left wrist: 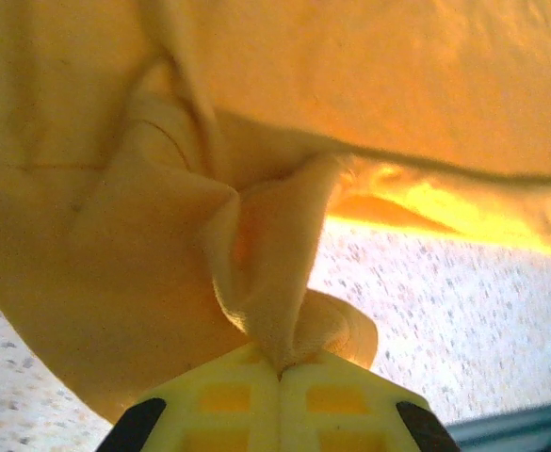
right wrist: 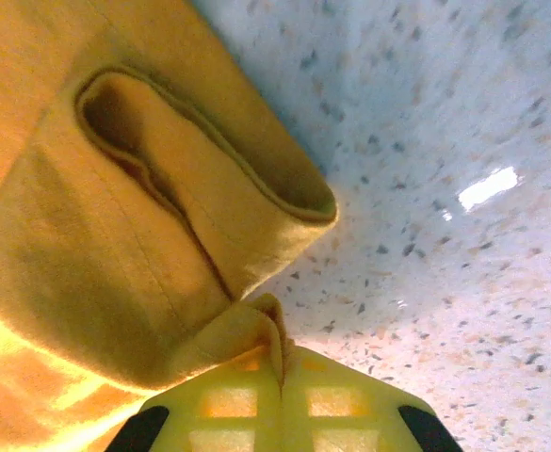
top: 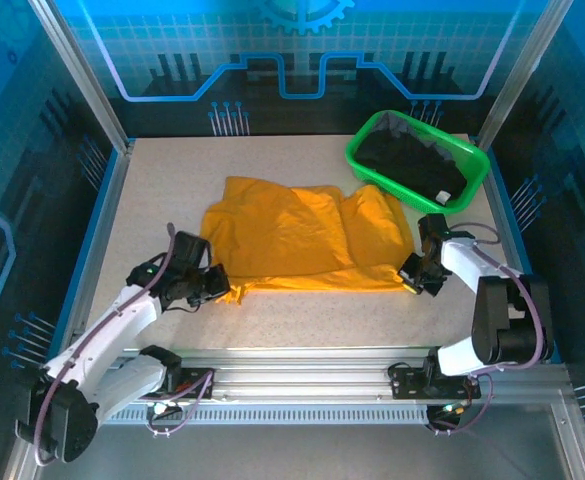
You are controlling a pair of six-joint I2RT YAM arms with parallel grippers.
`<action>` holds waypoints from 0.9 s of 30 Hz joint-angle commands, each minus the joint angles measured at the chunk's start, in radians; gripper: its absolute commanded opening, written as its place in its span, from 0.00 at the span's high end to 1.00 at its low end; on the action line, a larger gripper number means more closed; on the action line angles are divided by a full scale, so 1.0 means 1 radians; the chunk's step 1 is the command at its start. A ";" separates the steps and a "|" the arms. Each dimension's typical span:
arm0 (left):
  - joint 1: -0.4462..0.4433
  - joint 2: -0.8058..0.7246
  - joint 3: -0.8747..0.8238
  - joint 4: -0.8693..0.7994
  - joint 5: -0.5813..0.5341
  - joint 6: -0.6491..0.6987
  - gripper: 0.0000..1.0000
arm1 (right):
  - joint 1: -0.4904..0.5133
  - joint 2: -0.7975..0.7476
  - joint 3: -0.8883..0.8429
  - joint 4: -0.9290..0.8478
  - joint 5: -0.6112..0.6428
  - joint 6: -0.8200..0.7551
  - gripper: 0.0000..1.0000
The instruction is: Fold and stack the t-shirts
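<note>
The orange-yellow t-shirt (top: 302, 235) lies spread but rumpled across the middle of the speckled table (top: 162, 190), its near edge pinched at both ends in my two grippers. My left gripper (top: 222, 285) is closed tight on a twisted wad of cloth at the near left corner. My right gripper (top: 412, 272) is clamped on the near right corner, just beside what looks like a sleeve opening, whose stitched hem gapes in an oval.

I judge my left gripper is about to let go and regrasp. To do the fold well, I should raise both corners together at even height, draw the edge taut between them, and carry it toward the far side without dragging the body of the shirt. The left hold is on bunched cloth, so that side may land skewed and need smoothing.

The cloth is soft, matte knit that creases readily and drapes from my gridded fingertips. The tabletop is hard and glossy, throwing back glare. The black t-shirts (top: 402, 155) wait heaped in the green mesh basket (top: 397, 187) at the far right corner, a small white tag (top: 444, 195) showing.
</note>
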 commanded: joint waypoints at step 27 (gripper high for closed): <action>0.146 0.442 0.045 -0.016 -0.109 -0.310 0.38 | 0.015 -0.151 0.097 -0.167 0.137 -0.034 1.00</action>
